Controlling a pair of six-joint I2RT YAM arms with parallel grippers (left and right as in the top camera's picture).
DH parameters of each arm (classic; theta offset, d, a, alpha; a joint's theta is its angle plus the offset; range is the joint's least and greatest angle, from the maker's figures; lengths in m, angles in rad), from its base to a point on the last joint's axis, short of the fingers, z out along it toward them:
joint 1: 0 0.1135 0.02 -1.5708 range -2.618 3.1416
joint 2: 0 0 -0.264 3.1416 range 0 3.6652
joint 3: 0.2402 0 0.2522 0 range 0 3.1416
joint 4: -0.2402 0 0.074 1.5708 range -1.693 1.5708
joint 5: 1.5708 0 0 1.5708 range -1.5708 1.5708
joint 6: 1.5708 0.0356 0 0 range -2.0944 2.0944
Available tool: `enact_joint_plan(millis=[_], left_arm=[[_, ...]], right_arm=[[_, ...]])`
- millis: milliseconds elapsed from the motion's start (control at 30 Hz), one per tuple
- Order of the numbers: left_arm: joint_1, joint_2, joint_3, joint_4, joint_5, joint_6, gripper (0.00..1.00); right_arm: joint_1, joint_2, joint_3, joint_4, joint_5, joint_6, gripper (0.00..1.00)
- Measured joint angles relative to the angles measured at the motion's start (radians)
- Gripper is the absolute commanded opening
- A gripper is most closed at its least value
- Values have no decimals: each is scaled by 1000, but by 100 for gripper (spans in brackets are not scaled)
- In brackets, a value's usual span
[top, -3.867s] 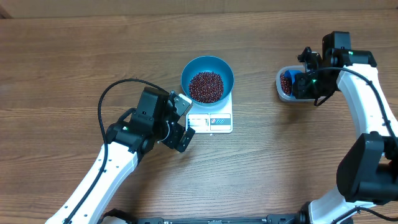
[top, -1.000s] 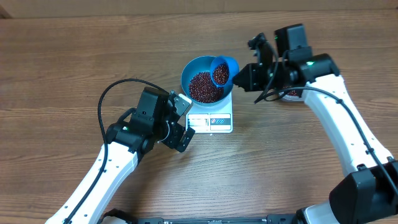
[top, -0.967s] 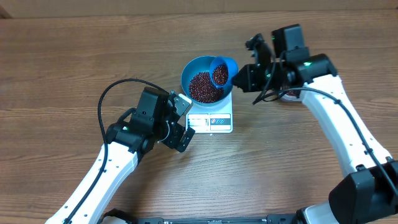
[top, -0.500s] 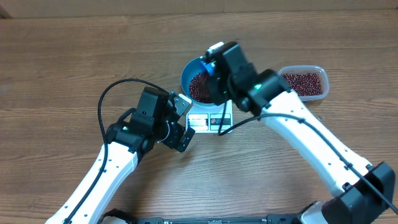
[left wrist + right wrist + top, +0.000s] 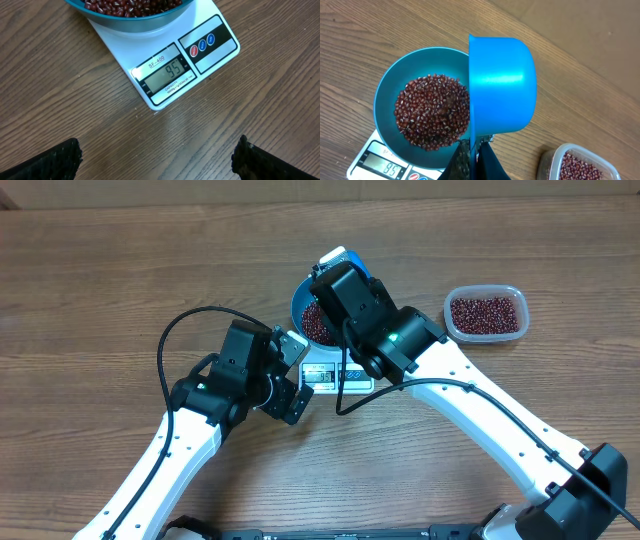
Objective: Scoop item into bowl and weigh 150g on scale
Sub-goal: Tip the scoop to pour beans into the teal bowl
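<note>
Black left gripper (image 5: 160,163) hung spread, empty, just near of the scale (image 5: 172,64). On it sat the bowl (image 5: 386,95) of beans (image 5: 432,112). The right gripper (image 5: 472,156) clenched the scoop (image 5: 502,85), tipped over the bowl, mouth toward the beans; the tub (image 5: 448,313) lay well right, nearest that arm.

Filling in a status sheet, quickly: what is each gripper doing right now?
Left gripper: open, holding nothing.
Right gripper: closed on the blue scoop, which is tipped over the bowl.
</note>
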Motion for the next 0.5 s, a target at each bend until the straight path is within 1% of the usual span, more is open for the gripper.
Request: enact_joint_plan(millis=[267,400,500], left_arm=[[0,0,0,0,0,0,100],[0,0,0,0,0,0,100],[0,0,0,0,0,0,100]], right_arm=[[2,0,0,1,-15,-7,4],[-25,-1,0,1,-130,-2,4],[-87,-19,0,1,-243,6,4]])
